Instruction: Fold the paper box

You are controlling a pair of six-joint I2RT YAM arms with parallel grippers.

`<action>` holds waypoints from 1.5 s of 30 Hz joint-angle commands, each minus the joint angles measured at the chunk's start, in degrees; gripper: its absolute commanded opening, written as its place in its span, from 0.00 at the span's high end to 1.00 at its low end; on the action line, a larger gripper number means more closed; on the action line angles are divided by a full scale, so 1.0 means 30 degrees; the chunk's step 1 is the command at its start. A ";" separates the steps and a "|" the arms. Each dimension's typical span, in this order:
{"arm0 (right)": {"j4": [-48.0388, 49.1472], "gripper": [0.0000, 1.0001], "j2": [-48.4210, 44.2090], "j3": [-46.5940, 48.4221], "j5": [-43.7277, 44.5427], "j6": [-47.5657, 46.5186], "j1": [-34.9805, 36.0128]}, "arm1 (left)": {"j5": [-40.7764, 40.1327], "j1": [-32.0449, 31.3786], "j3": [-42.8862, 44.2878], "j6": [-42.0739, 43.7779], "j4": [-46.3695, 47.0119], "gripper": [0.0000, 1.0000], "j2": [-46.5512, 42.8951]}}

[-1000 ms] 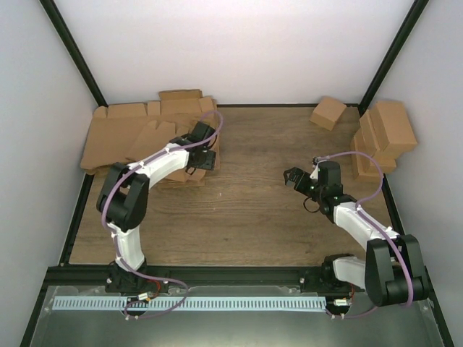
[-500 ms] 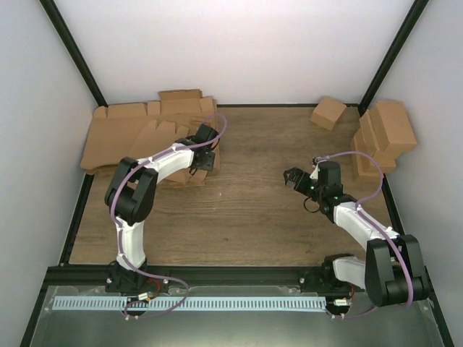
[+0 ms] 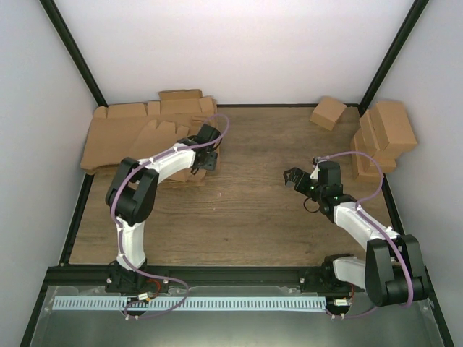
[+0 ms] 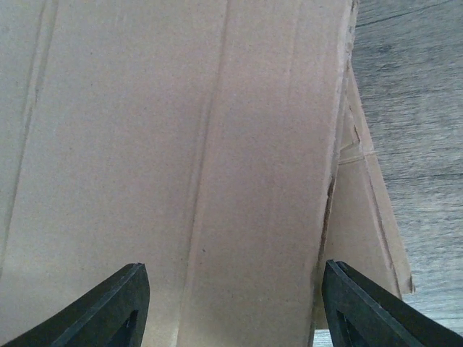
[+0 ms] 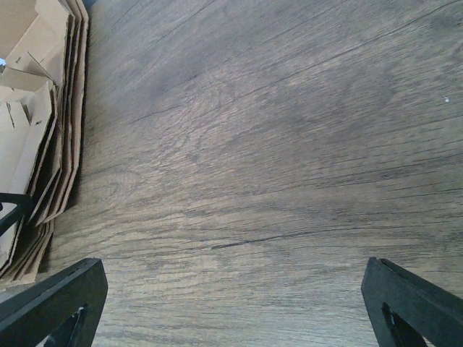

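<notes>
The left gripper (image 4: 233, 266) and right gripper (image 5: 233, 264) both have their fingers apart; the flat cardboard sheet (image 4: 181, 144) looks light and stiff, best pinched at its free edge.

High camera looks down; both wrists see cardboard (image 4: 181, 144).

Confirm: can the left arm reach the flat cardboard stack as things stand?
Probably yes: the left gripper hangs right over the flat cardboard stack, jaws apart, with nothing in between.
</notes>
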 commanded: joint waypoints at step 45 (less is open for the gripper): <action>-0.0031 0.00 -0.0049 0.0784 -0.0183 -0.0208 0.0113 | -0.0301 0.0282 0.0042 -0.0377 -0.0252 0.26 -0.0289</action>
